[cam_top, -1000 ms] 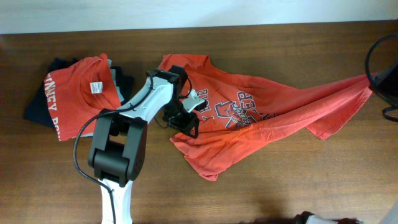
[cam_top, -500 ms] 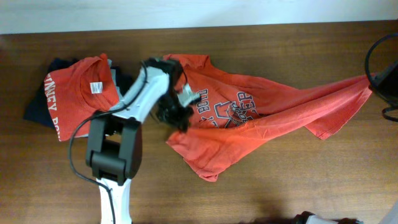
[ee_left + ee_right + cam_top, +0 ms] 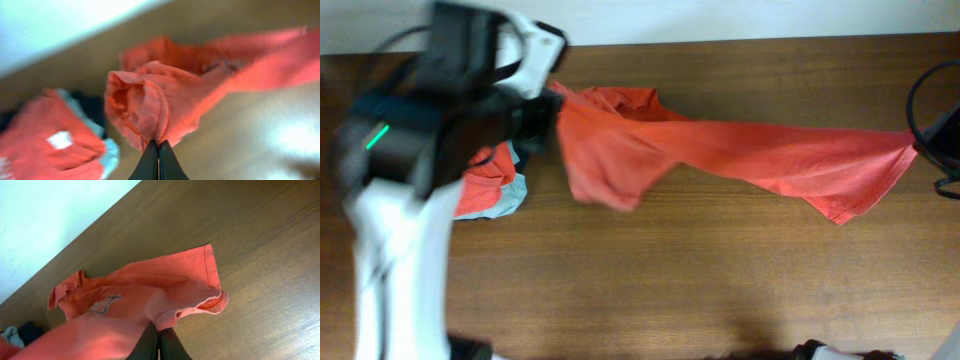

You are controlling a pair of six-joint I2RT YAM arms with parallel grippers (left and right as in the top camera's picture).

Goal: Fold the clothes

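Orange T-shirt (image 3: 750, 158) runs 9 to 3 o'clock. Left gripper (image 3: 158, 148) and right gripper (image 3: 159, 339) clamp its ends; overhead the left is blurred.

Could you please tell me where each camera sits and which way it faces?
Overhead: fixed above the table, looking straight down on the stretched orange-red T-shirt and the clothes pile; the blurred left arm shows.
Left wrist: on the left arm, looking along the left claw, shut on bunched shirt fabric.
Right wrist: mounted likewise, looking along the right claw, shut on the shirt's other end.
Shared: all three see the same T-shirt.
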